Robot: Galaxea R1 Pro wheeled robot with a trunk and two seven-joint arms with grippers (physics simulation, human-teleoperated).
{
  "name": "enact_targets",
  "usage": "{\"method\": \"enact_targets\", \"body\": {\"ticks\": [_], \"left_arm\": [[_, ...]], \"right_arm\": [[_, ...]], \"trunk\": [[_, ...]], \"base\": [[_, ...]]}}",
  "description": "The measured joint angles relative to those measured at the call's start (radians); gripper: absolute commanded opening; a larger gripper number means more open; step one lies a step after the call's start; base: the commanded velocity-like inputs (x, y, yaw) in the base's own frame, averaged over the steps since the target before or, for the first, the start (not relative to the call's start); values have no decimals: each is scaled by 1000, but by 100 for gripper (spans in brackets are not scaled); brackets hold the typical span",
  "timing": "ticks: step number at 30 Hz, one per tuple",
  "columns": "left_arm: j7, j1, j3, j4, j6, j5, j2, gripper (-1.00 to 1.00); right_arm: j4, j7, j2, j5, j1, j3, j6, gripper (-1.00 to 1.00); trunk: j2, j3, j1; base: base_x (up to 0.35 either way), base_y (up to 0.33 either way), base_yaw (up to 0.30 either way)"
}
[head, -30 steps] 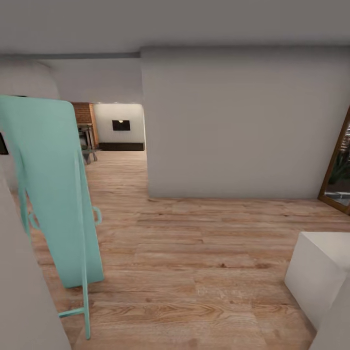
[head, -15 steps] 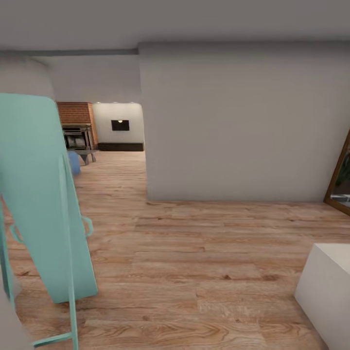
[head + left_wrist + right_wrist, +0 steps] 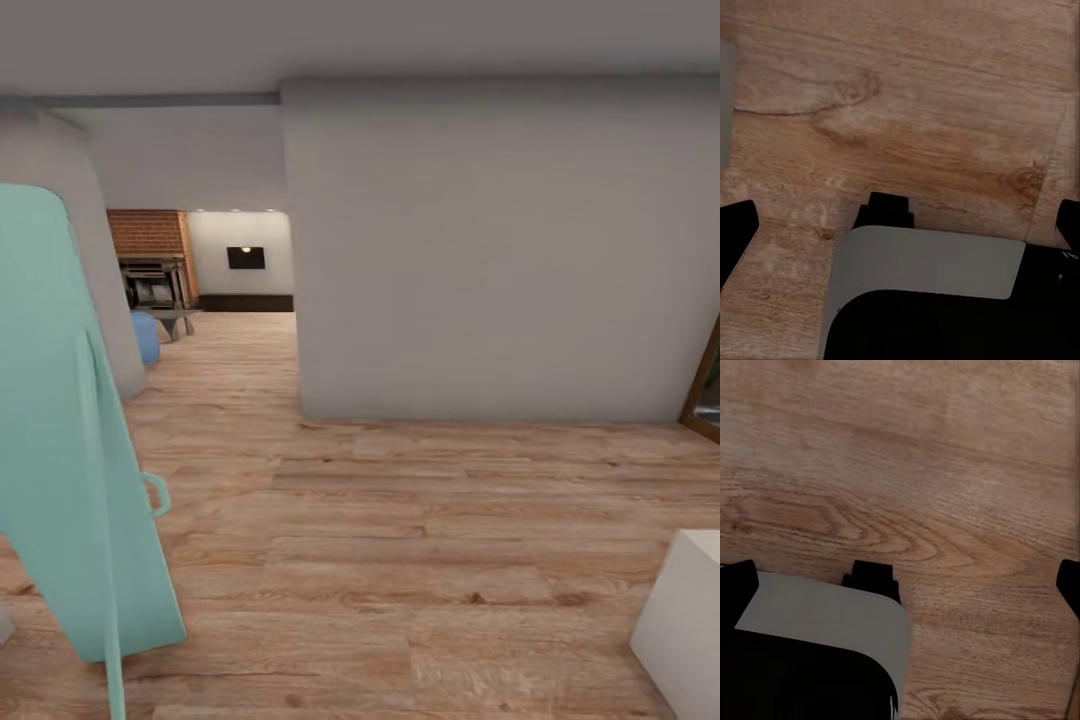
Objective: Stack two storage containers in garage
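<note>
Both wrist views look down on wood floor (image 3: pixel 930 90). The left gripper (image 3: pixel 900 217) and right gripper (image 3: pixel 900 574) are spread, holding nothing. A teal stand (image 3: pixel 70 450) is at nine o'clock. At eleven, the living room's fireplace (image 3: pixel 150 262). Bins unseen; all carrying remains.

This is looking like a home, seen from a hallway. A light wood plank floor (image 3: pixel 400 520) is running between plain grey walls (image 3: pixel 480 250). A mint-green ironing board (image 3: pixel 60 440) is leaning nearby. Through the opening, a brick fireplace (image 3: pixel 150 255) and a blue seat (image 3: pixel 146 336) are showing a living room.
</note>
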Motion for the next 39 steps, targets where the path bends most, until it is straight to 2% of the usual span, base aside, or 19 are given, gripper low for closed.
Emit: {"method": "enact_targets", "body": {"ticks": [28,39], "left_arm": [[0,0,0,0,0,1,1,100],[0,0,0,0,0,1,1,100]], "right_arm": [[0,1,0,4,0,2,10,100],[1,1,-2,-7,0,-3,3,100]], "trunk": [[0,0,0],[0,0,0]], "base": [[327,0,0],[327,0,0]]}}
